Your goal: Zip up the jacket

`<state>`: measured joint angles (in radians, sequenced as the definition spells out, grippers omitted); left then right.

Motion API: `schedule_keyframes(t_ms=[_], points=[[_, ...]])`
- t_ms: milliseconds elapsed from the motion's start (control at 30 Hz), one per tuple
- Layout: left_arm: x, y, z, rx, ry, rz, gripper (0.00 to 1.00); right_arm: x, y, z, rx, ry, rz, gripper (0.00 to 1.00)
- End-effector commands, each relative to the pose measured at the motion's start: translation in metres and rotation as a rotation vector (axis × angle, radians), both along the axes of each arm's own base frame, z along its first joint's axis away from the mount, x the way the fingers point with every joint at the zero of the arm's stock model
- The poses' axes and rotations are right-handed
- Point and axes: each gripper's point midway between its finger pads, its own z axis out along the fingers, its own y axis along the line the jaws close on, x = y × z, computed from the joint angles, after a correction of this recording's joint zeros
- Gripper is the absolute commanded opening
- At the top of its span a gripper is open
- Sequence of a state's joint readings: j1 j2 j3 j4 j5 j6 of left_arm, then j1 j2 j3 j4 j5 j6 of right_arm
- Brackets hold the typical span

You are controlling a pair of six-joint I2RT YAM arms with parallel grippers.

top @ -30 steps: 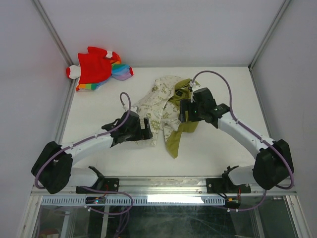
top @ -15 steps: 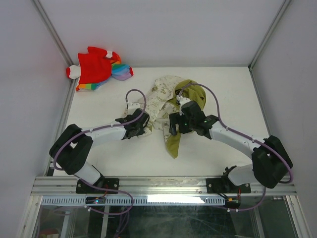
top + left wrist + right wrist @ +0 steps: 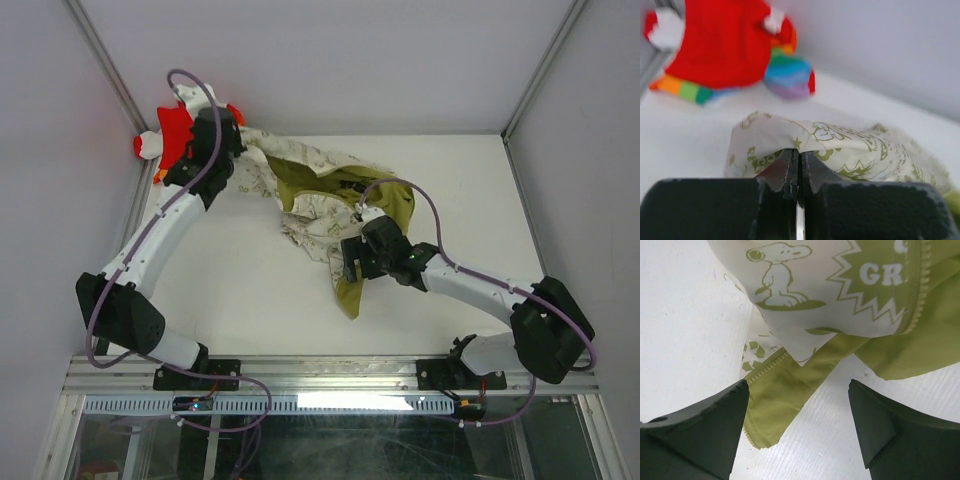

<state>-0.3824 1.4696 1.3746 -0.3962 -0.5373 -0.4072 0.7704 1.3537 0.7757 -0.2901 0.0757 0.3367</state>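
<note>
The cream jacket (image 3: 330, 190) with olive-green prints lies stretched across the middle of the table, its olive lining showing. My left gripper (image 3: 236, 150) is at the back left, shut on a fold of the jacket's (image 3: 840, 145) cream edge, and the left gripper's (image 3: 799, 156) jaws press together with cloth pinched between them. My right gripper (image 3: 346, 268) hovers open over the jacket's near end. In the right wrist view the olive zipper strip (image 3: 785, 400) lies on the table between the right gripper's (image 3: 797, 385) wide-apart fingers, not touched by them.
A red and rainbow-coloured garment (image 3: 172, 128) lies in the back left corner, right behind my left gripper, and it fills the top left of the left wrist view (image 3: 725, 45). Metal frame posts and grey walls enclose the white table (image 3: 480, 190).
My left gripper closed on the jacket's edge and swung it to the back left, pulling the jacket out wide. My right gripper shifted a little nearer, staying open over the strip.
</note>
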Motion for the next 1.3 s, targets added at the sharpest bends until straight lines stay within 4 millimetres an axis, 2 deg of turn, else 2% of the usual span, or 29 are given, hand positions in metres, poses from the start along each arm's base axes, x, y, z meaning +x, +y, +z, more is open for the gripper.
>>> schedule_keyframes(t_ms=[0,67,133,200,300,367,433,500,533,667,733,833,900,1033,1133,1200,1267], points=[[0.053,0.028,0.089,0.079,-0.181,0.035,0.02,0.021,-0.003,0.037,0.027,-0.125,-0.07,0.84],[0.075,0.024,0.103,0.1,-0.198,0.009,0.26,0.026,-0.006,0.042,0.024,-0.133,-0.085,0.84],[0.091,0.016,0.108,0.118,-0.207,-0.027,0.39,0.032,-0.01,0.048,0.034,-0.139,-0.097,0.85],[0.099,0.005,0.093,0.111,-0.176,-0.074,0.54,0.04,-0.019,0.055,0.051,-0.146,-0.127,0.86],[0.088,-0.017,0.069,0.021,-0.109,-0.165,0.69,0.054,-0.035,0.061,0.088,-0.138,-0.176,0.86],[0.069,-0.033,0.05,-0.038,-0.069,-0.22,0.79,0.064,-0.044,0.063,0.125,-0.127,-0.204,0.86],[0.045,-0.053,0.025,-0.095,-0.011,-0.28,0.84,0.072,-0.051,0.065,0.163,-0.123,-0.223,0.86],[0.016,-0.08,0.001,-0.147,0.033,-0.344,0.86,0.082,-0.061,0.064,0.182,-0.125,-0.254,0.86],[0.001,-0.093,-0.005,-0.174,0.033,-0.379,0.88,0.088,-0.068,0.063,0.188,-0.121,-0.281,0.86],[-0.057,-0.158,-0.058,-0.292,0.141,-0.559,0.91,0.11,-0.091,0.054,0.237,-0.096,-0.36,0.83],[-0.081,-0.187,-0.082,-0.354,0.202,-0.635,0.93,0.117,-0.092,0.048,0.283,-0.071,-0.361,0.81],[-0.102,-0.22,-0.109,-0.388,0.255,-0.686,0.95,0.126,-0.086,0.041,0.325,-0.056,-0.351,0.81],[-0.109,-0.237,-0.121,-0.409,0.284,-0.716,0.96,0.129,-0.083,0.032,0.337,-0.038,-0.356,0.81],[-0.106,-0.25,-0.149,-0.441,0.343,-0.691,0.96,0.134,-0.075,0.014,0.365,-0.004,-0.351,0.81],[-0.099,-0.251,-0.167,-0.447,0.351,-0.657,0.93,0.136,-0.072,0.006,0.371,0.01,-0.344,0.71],[-0.092,-0.251,-0.172,-0.431,0.34,-0.648,0.84,0.139,-0.073,0.003,0.358,0.01,-0.344,0.58],[-0.082,-0.244,-0.171,-0.418,0.329,-0.627,0.6,0.141,-0.079,0.003,0.322,0.004,-0.356,0.4]])
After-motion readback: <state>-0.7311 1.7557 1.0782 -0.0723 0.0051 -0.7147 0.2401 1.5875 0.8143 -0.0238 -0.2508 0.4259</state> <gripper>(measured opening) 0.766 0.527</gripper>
